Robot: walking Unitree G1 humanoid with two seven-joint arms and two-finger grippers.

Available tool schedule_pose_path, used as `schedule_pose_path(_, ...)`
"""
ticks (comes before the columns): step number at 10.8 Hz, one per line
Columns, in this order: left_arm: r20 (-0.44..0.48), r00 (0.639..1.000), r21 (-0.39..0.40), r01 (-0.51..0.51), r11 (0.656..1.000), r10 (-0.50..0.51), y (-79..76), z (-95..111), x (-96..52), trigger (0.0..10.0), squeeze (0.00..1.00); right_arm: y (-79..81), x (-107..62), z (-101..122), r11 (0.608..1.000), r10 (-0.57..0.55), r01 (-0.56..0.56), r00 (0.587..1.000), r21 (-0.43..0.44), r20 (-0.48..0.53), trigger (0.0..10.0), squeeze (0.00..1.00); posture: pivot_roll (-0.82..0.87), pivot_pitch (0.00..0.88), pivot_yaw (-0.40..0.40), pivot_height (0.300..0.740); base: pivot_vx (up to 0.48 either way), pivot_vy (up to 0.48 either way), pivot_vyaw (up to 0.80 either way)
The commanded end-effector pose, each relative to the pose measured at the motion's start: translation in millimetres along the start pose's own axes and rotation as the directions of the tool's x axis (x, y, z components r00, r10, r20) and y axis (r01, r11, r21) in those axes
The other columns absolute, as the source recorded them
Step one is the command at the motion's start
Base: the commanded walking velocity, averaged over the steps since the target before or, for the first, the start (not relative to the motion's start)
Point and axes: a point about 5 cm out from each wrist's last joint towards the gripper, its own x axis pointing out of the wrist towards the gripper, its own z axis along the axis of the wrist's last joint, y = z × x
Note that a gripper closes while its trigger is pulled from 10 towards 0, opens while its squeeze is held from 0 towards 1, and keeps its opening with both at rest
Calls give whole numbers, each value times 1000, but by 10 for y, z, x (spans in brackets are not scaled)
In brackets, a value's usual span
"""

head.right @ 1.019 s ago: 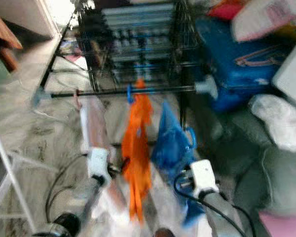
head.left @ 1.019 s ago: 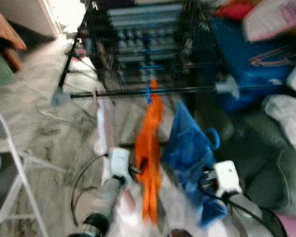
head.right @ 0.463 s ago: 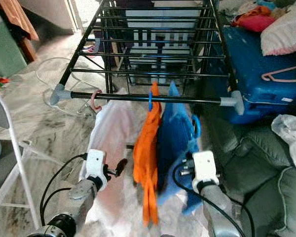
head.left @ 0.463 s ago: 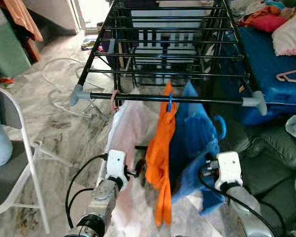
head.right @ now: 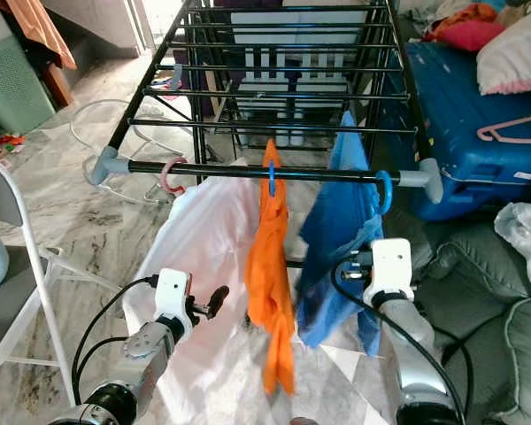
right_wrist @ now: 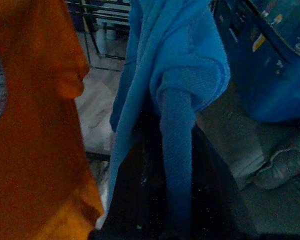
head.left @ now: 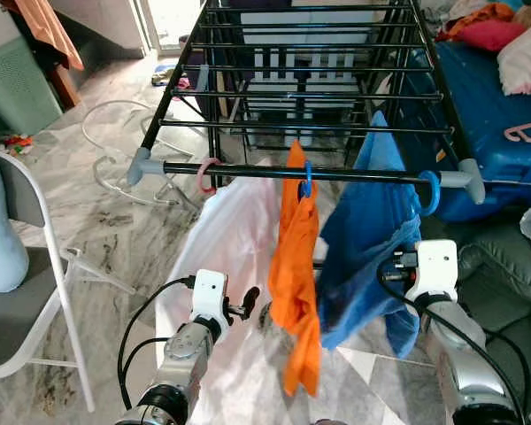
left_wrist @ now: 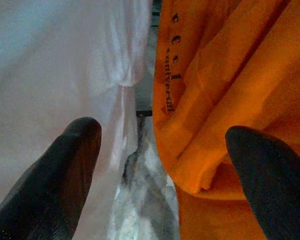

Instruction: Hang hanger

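- A blue hanger [head.left: 427, 190] with a blue garment [head.left: 372, 239] is hooked on the near rail [head.left: 354, 174] of the drying rack [head.left: 301, 62], toward its right end.
- The right gripper [right_wrist: 177, 150] is clamped on the blue garment's lower part.
- The left gripper [left_wrist: 160, 165] is held with fingers apart between a white garment [head.left: 226, 239] and an orange garment [head.left: 298, 266].

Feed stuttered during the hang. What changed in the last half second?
The blue garment with its blue hanger hook went up and rightward along the front rail with the right gripper. The orange shirt and open left gripper stayed about where they were, while the white garment spread out.
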Motion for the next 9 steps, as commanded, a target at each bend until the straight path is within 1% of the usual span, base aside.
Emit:
schedule_pose_path(1,-20,1000,1,-1,1000,1,29,-41,-25,10000,0,-85,98,244,1000,-27,27,998,2,62,10000,0,-294,99,75,740,0,0,0)
schedule_pose_path(2,-21,1000,1,0,1000,0,28,-42,-26,10000,0,-91,130,262,1000,-29,29,998,3,52,10000,0,-294,99,75,740,0,0,0)
schedule_pose_path(3,-23,1000,1,2,1000,-1,26,-42,-23,10000,0,-76,219,313,999,-19,18,1000,43,20,10000,0,-294,100,74,740,0,0,0)
schedule_pose_path(4,-26,1000,2,4,1000,-4,19,-43,-21,10000,0,-85,358,385,997,-23,25,999,69,-30,10000,0,-295,103,74,740,0,0,0)
schedule_pose_path(5,-26,1000,3,6,1000,-5,10,-44,-19,10000,0,-95,407,402,996,-30,34,998,79,-48,10000,0,-292,103,72,740,0,0,0)
schedule_pose_path(6,-27,1000,4,8,1000,-8,0,-48,-18,10000,0,-67,439,365,992,-19,30,996,122,-90,10000,0,-289,103,70,740,0,0,0)
schedule_pose_path(7,-29,1000,3,9,1000,-9,-8,-55,-20,10000,0,-35,446,302,989,-5,23,992,143,-127,10000,0,-286,102,66,740,0,0,0)
schedule_pose_path(8,-31,999,2,7,1000,-7,-13,-66,-24,10000,0,5,442,216,986,15,13,986,168,-165,10000,0,-278,101,62,740,0,0,0)
schedule_pose_path(9,-35,999,-3,0,1000,0,-12,-80,-31,10000,0,60,438,129,976,47,-3,979,216,-200,10000,0,-277,101,58,740,0,0,0)
